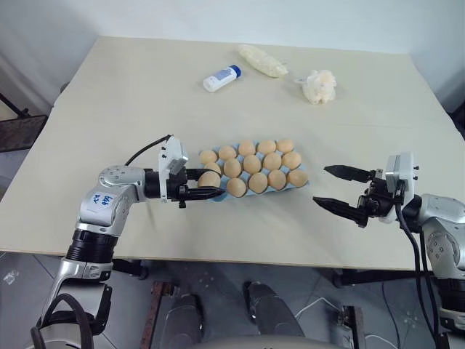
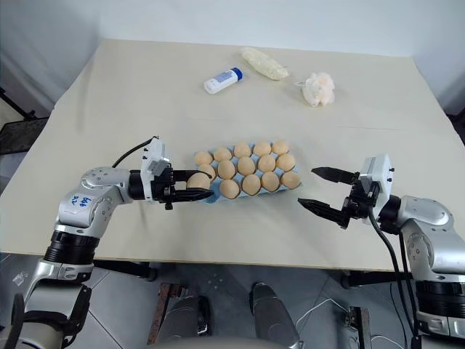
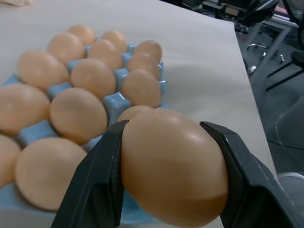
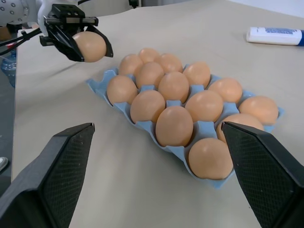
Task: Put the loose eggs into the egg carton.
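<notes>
The light blue egg carton (image 4: 102,81) lies in the middle of the table, its cups filled with several tan-brown eggs (image 1: 252,163). My left gripper (image 1: 211,182) is shut on one loose egg (image 3: 173,166) and holds it just above the table at the carton's left end; in the right wrist view this held egg (image 4: 89,46) hangs a little beyond the carton's far corner. To the right of the carton, apart from it, my right gripper (image 1: 321,185) stands open and points at it, with nothing between its fingers (image 4: 57,166).
At the back of the table lie a white bottle with a blue cap (image 1: 221,78), a pale wrapped bundle (image 1: 263,61) and a fluffy cream puff (image 1: 318,86). The table's front edge (image 1: 240,260) runs just below both grippers.
</notes>
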Motion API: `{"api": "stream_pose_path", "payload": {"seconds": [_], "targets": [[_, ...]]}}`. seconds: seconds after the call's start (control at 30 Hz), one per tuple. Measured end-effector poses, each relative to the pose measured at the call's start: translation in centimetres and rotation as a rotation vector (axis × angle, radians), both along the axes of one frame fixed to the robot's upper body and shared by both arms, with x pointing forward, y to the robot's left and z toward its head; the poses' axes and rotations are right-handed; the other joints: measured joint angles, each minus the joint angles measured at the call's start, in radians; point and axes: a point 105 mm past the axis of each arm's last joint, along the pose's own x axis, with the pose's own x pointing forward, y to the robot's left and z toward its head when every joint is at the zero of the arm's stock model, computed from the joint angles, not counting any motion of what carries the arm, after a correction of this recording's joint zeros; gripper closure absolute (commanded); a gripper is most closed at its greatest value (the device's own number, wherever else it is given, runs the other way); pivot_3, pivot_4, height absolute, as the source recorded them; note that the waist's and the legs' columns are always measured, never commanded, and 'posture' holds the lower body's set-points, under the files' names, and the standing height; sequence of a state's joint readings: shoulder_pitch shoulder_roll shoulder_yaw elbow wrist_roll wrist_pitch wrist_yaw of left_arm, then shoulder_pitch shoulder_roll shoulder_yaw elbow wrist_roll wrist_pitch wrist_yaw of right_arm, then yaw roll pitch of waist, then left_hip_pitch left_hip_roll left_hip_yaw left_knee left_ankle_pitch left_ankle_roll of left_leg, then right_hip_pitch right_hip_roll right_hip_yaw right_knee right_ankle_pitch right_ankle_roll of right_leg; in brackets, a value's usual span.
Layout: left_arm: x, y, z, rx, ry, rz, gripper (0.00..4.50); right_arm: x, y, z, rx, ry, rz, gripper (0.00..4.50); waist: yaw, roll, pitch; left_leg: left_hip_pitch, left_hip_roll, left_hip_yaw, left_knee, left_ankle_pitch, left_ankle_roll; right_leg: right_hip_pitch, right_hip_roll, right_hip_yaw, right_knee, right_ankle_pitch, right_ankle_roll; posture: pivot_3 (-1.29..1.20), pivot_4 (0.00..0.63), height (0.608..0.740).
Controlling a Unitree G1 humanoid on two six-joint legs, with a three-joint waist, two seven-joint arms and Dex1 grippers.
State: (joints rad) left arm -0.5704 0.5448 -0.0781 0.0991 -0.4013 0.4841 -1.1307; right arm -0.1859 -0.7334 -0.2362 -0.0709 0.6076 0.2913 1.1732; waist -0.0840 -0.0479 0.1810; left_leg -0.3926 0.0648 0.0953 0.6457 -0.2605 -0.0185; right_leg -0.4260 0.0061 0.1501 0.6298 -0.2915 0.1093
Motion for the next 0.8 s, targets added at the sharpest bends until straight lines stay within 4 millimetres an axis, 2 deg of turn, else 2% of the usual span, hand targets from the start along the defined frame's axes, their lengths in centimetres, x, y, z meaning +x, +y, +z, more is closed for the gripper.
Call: {"api": "stream_pose_path", "payload": {"seconds": [0.2, 0.27, 0.57, 0.7, 0.8], "targets": [[0.9, -0.8, -0.8, 0.003, 0.000, 0.022, 0.51, 0.0, -0.1, 0.1, 0.000, -0.006, -0.014, 0.00, 0.000, 0.000, 0.000, 0.000, 0.000, 0.000, 0.000, 0.000, 0.000, 0.000, 0.000, 0.000, 0.000, 0.000, 0.000, 0.00, 0.150, 0.740], [1.2, -1.0, -0.6, -0.001, -0.011, 0.031, 0.02, 0.0, -0.1, 0.1, 0.000, -0.006, -0.016, 0.00, 0.000, 0.000, 0.000, 0.000, 0.000, 0.000, 0.001, 0.000, 0.000, 0.000, 0.000, 0.000, 0.000, 0.000, 0.001, 0.00, 0.150, 0.740], [2.3, -0.7, 0.2, -0.020, -0.029, 0.086, 0.02, 0.1, -0.2, 0.1, 0.001, -0.007, -0.024, 0.00, 0.000, 0.000, 0.000, 0.000, 0.000, 0.000, 0.001, 0.000, 0.000, 0.000, 0.000, 0.001, 0.000, 0.001, 0.001, 0.00, 0.150, 0.740], [1.5, 0.2, 2.1, -0.086, 0.007, 0.076, 0.02, 0.0, -0.2, 0.1, 0.000, -0.007, -0.021, 0.00, -0.002, 0.000, 0.000, 0.000, 0.000, 0.000, 0.000, 0.000, 0.000, 0.000, 0.000, 0.001, 0.000, 0.001, 0.001, 0.00, 0.150, 0.740], [0.7, 1.9, 4.0, -0.148, -0.034, 0.081, 0.02, 0.0, -0.1, 0.2, -0.001, -0.010, -0.007, 0.00, -0.003, 0.001, 0.000, 0.000, 0.001, 0.000, 0.000, -0.001, 0.000, -0.001, 0.001, 0.000, 0.001, 0.000, 0.001, 0.00, 0.150, 0.740]]}}
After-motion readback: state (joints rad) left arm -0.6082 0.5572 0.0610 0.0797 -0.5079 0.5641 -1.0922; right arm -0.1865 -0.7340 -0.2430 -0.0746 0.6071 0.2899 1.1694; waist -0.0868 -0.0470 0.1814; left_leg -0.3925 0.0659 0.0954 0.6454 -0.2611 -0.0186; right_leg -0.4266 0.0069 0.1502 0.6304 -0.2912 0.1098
